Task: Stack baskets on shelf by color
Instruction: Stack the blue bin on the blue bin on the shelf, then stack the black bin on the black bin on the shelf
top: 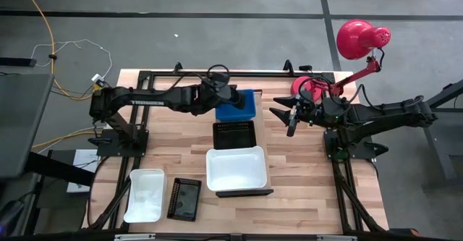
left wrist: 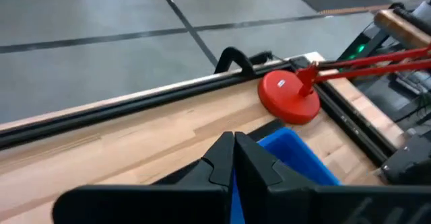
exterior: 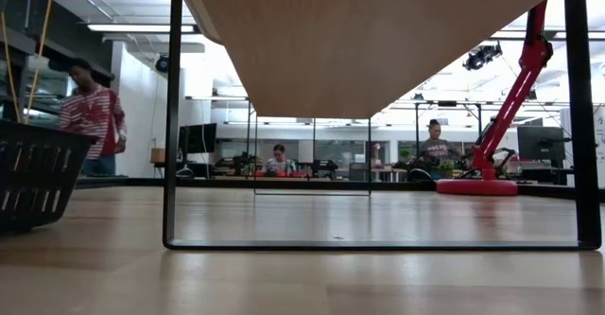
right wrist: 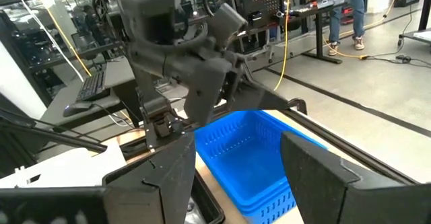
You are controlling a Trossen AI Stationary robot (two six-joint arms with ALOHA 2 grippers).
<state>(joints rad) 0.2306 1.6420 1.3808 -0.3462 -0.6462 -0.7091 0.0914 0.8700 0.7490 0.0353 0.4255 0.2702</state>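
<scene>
The shelf [exterior: 378,41] runs from near to far in mid-table; its near rail [top: 244,193] shows in the high view. On it sit a white basket [top: 236,168], a black mesh basket [top: 234,134] and, at the far end, a blue basket [top: 242,107] nested in another blue one [right wrist: 269,200]. A second white basket [top: 145,194] and a second black one [top: 184,197] lie on the tabletop near the left corner. My left gripper [top: 233,98] is shut on nothing, above the blue basket. My right gripper [top: 289,121] hangs open to the right of the shelf, touching nothing. My left gripper reaches past the upper blue basket's left rim [left wrist: 232,187] with its two fingers [left wrist: 259,167] closed, coming from the table's left and slanting down.
The red lamp's base [top: 307,87] stands at the far edge, just right of the blue baskets, and its arm reaches over my right arm to the red shade [top: 358,38]. Dark frame bars line the table's edges. People stand and sit in the room behind [exterior: 90,116].
</scene>
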